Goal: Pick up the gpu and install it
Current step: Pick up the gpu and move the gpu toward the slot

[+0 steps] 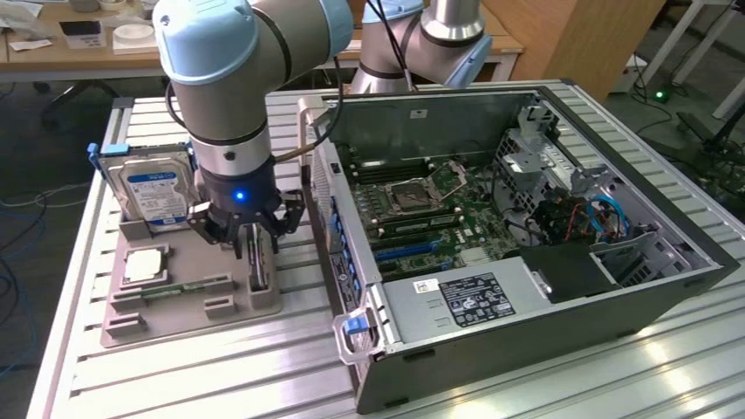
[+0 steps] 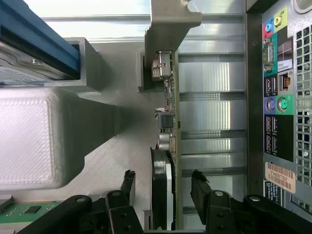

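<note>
We see the arm dropping steeply from its big pale-blue joint, wrist aimed straight down with a blue light glowing on it. The gripper hangs low, and its two black fingers are spread wide apart, tips pointing downward.

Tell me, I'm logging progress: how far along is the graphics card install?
Done: the open pincer straddles the flat black-shrouded graphics card. In hand: nothing gripped. Left: the card stands in the grey slotted holder, not yet lifted or seated in the open dark metal computer case.
</note>
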{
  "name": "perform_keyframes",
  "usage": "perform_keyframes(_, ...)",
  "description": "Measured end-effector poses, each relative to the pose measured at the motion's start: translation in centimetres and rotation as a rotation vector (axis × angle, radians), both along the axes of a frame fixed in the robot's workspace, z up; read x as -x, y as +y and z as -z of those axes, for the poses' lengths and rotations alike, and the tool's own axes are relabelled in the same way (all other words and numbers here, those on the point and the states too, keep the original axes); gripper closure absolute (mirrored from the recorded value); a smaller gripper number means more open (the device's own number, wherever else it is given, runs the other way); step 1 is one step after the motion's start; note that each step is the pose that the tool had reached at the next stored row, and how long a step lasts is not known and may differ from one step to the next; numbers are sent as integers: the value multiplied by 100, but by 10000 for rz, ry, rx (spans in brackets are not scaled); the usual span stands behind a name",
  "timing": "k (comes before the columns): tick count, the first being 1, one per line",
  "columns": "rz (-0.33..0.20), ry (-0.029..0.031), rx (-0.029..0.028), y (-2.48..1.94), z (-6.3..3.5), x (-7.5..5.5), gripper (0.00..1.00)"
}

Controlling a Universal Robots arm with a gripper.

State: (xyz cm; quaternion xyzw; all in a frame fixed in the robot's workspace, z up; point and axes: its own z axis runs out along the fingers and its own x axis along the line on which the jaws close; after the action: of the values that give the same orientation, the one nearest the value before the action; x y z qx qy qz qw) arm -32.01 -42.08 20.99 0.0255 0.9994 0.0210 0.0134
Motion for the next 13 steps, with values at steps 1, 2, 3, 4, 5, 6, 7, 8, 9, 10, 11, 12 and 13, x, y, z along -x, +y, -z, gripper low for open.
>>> perform_keyframes(1, 0, 0, 0, 0, 0, 0, 49)
perform_keyframes(2, 0, 0, 0, 0, 0, 0, 49)
perform_keyframes(3, 0, 0, -1, 0, 0, 0, 49)
perform_keyframes(4, 0, -1, -1, 0, 0, 0, 55)
perform_keyframes(5, 0, 0, 0, 0, 0, 0, 61)
perform_keyframes(6, 0, -1, -1, 0, 0, 0, 61)
perform_keyframes(7, 0, 0, 0, 0, 0, 0, 67)
perform_keyframes(8, 0, -1, 0, 0, 0, 0, 67)
perform_keyframes(9, 0, -1, 0, 0, 0, 0, 67)
perform_keyframes(10, 0, -1, -1, 0, 0, 0, 67)
perform_keyframes(11, 0, 0, 0, 0, 0, 0, 67)
perform_keyframes(12, 0, -1, -1, 0, 0, 0, 67)
perform_keyframes(13, 0, -1, 0, 0, 0, 0, 67)
